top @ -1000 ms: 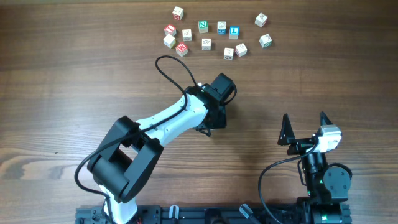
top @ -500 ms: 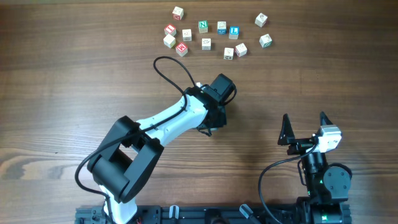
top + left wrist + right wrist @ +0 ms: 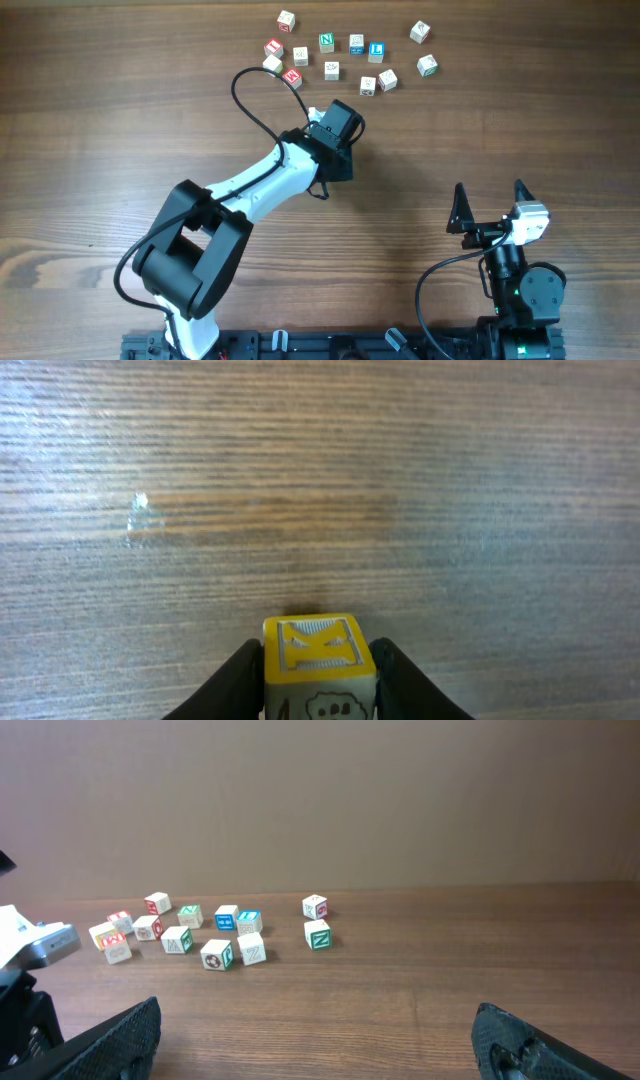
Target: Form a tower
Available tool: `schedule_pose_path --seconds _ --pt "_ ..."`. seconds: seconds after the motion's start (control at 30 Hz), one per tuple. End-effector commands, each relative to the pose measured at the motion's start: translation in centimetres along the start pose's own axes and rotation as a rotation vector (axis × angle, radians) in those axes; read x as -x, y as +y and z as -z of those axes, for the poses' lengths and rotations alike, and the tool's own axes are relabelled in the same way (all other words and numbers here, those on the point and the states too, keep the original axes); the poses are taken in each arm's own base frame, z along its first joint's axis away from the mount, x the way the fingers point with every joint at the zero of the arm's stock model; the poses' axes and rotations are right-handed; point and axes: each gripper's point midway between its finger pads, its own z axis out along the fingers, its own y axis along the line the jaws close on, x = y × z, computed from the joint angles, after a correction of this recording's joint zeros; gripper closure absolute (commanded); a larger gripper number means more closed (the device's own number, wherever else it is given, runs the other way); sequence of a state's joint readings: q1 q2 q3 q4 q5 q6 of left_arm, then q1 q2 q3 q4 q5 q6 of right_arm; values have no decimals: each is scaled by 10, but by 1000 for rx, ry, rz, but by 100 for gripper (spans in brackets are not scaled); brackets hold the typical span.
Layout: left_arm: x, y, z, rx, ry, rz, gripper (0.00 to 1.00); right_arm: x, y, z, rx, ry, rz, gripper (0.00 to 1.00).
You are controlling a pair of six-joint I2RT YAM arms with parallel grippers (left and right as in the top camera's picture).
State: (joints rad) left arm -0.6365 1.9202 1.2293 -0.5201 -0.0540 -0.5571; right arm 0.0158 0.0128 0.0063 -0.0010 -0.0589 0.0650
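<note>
Left claw [image 3: 320, 665] grips a yellow K cube [image 3: 318, 645]; the loose cubes [image 3: 345, 55] lie just beyond it toward the worktop's [image 3: 100, 120] far edge. Right claw [image 3: 490, 208] gapes, farther off.

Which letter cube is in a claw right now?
The yellow K cube, pinched in the left claw. All the other cubes lie loose on the table, and the right claw stands open, empty.

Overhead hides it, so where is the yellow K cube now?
In the left wrist view, bottom centre, the yellow K cube is clamped in the left gripper. In the overhead view that gripper sits just below the loose cubes in frame.
</note>
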Motion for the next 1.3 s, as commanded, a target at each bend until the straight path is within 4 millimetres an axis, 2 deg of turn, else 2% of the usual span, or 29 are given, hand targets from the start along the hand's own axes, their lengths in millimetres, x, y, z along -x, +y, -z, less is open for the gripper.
schedule_pose_path --seconds 0.0,0.07,0.13,0.17,0.2,0.23,0.3,0.33,0.37,0.4,0.43,0.47,0.53,0.63,0.73,0.87,0.93,1.0,1.1,1.13,1.17,1.27 --pt "-6 -5 2 -11 13 -51 59 1 -1 0 -3 -7 11 0" --pt "-5 -6 2 -15 6 -50 46 1 -1 0 -3 -7 11 0" --pt "0 -9 2 -26 -11 -72 28 1 -1 0 -3 -7 11 0" --pt "4 -11 4 -32 -23 -102 18 1 -1 0 -3 -7 11 0" --pt "15 -15 9 -40 -47 -139 0 1 -1 0 -3 -7 11 0" --pt "31 -19 17 -48 -79 -167 0 1 -1 0 -3 -7 11 1" --pt "95 -23 54 -48 -221 -213 0 1 -1 0 -3 -7 11 0" --pt "136 -18 77 -56 -320 -239 0 1 -1 0 -3 -7 11 0" --pt "164 -6 86 -49 -391 -247 0 1 -1 0 -3 -7 11 0" --pt "185 11 88 -34 -438 -228 0 1 -1 0 -3 -7 11 0" --pt "195 26 82 -19 -450 -212 0 1 -1 0 -3 -7 11 0" --pt "202 43 66 -17 -441 -187 1 1 -1 0 -3 -7 11 0" --pt "203 60 34 -34 -398 -233 4 1 -1 0 -3 -7 11 0" --pt "188 71 -17 13 -321 -447 5 1 -1 0 -3 -7 11 0" --pt "182 70 -43 -1 -300 -493 5 1 -1 0 -3 -7 11 0" --pt "195 66 -55 -21 -367 -493 9 1 -1 0 -3 -7 11 0" --pt "197 68 -69 -20 -382 -494 19 1 -1 0 -3 -7 10 0" --pt "192 70 -84 -18 -372 -494 21 1 -1 0 -3 -7 11 0" --pt "192 75 -86 -13 -367 -488 25 1 -1 0 -3 -7 11 0" --pt "194 77 -86 -12 -371 -484 28 1 -1 0 -3 -7 11 0" --pt "194 79 -86 -10 -370 -482 38 1 -1 0 -3 -7 11 0" --pt "192 76 -82 -11 -359 -483 54 1 -1 0 -3 -7 11 0"
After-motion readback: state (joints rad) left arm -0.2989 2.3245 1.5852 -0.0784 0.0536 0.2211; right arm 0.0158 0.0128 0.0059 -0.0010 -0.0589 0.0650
